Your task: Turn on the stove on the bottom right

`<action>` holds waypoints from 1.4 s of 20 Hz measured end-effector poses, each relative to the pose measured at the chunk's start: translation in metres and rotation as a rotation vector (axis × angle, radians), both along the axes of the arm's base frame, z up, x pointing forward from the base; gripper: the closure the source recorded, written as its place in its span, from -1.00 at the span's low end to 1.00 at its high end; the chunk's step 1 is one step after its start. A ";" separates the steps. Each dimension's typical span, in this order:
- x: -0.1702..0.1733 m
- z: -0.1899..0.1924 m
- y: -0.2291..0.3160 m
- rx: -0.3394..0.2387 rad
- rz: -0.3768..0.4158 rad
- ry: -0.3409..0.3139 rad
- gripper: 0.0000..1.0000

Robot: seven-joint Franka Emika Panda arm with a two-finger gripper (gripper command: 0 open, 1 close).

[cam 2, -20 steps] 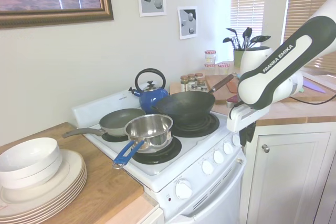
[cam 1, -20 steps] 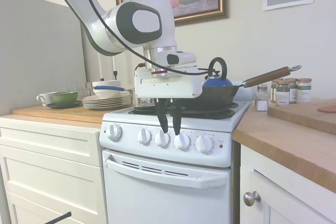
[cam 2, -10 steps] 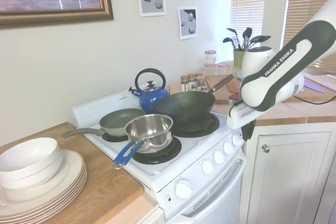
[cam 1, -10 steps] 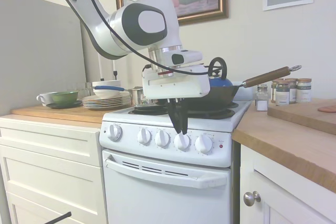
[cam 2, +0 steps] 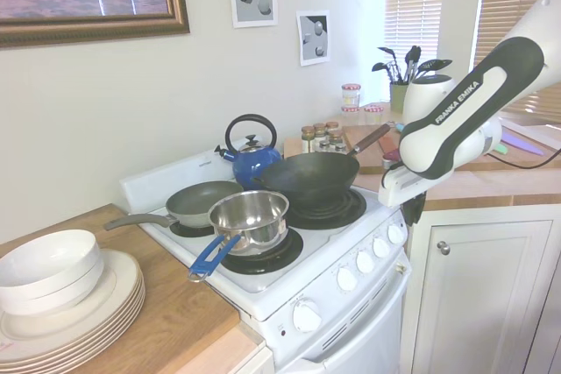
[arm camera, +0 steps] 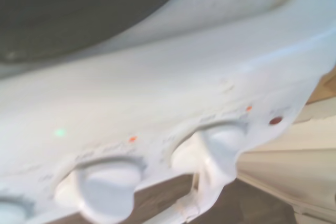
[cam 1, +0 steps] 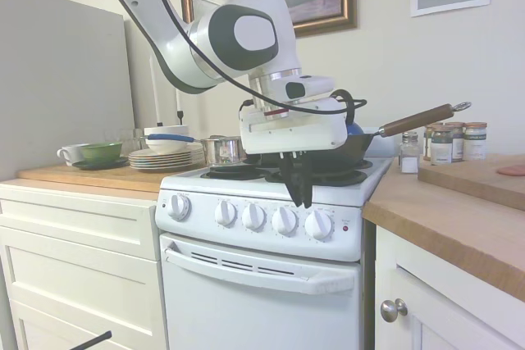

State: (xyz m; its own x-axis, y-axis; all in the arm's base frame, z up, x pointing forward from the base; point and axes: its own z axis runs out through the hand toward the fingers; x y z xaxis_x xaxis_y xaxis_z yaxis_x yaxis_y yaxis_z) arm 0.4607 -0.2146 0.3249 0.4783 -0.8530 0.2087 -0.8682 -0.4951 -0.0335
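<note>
While the first exterior view faces the stove head-on, showing its five knobs in a level row across the front panel with a small red light at the right end and the oven handle running crosswise below, the second exterior view looks along the cooktop from the side and shows what sits there: a steel pot with a blue handle on the near burner, a grey pan behind it, a dark wok and a blue kettle. Seen head-on, the gripper hangs fingers-down just above the panel, over the gap between the fourth knob and the fifth knob; its fingers look pressed together, gripping nothing. From the side it is mostly hidden behind the arm. Only the wrist view gives the close, blurred panel: two knobs, orange marks, the red light.

The stove stands between wooden counters, upright and narrow, its front facing the room.
</note>
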 end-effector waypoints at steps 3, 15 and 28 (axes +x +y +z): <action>0.006 -0.004 -0.003 -0.003 -0.001 0.006 1.00; 0.019 -0.027 0.008 0.001 0.028 0.046 1.00; 0.023 -0.012 -0.003 -0.009 0.008 0.013 1.00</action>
State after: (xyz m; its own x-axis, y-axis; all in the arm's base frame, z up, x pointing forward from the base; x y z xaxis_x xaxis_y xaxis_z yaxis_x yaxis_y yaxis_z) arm 0.4832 -0.2176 0.3131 0.4875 -0.8475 0.2100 -0.8647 -0.5019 -0.0182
